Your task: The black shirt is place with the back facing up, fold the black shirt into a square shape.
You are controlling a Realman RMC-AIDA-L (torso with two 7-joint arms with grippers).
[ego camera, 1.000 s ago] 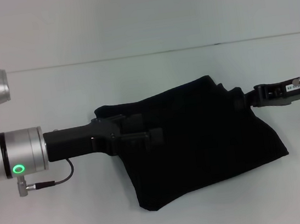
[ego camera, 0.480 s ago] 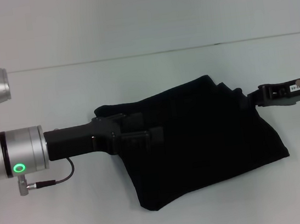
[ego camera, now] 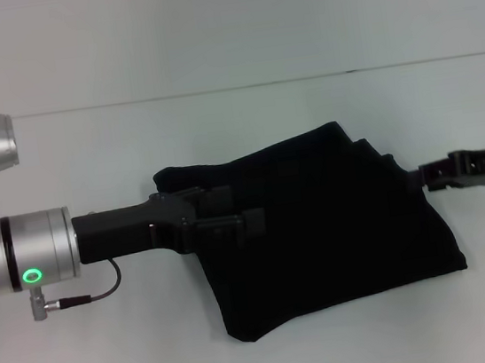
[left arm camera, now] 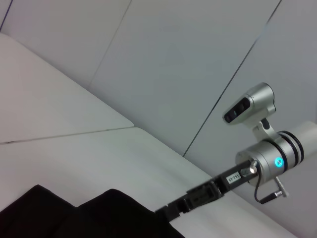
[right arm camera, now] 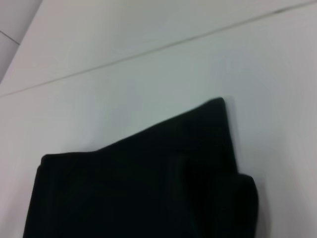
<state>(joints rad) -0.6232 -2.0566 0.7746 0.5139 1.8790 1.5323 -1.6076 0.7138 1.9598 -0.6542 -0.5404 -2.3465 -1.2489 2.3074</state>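
Matte black fabric, the black shirt point(ego camera: 320, 229), folded into a rough slanted four-sided bundle, spread on the white desk point(ego camera: 243, 119) around the middle of the head view, layered edges stepping along its far right side, lower edge sloping up toward the right. Left gripper point(ego camera: 230, 222) reaching in from the left at the end of a silver wrist with a green ring light, lying over the shirt's left edge, black on black against the cloth; jaws wide open, not closed on any fold there. Right gripper point(ego camera: 430, 176) low over the desk at the right edge of the head view, tip just beside the shirt's right side, apparently clear of the fabric; state of its jaws impossible to tell. Seen from the left wrist view, the same right gripper point(left arm camera: 193, 201) stretched out at the end of a silver wrist with a blue ring light, meeting the stepped edge of the shirt point(left arm camera: 99, 215). Seen from the right wrist view, only a folded corner of the shirt point(right arm camera: 148, 188) against pale desk point(right arm camera: 99, 99).
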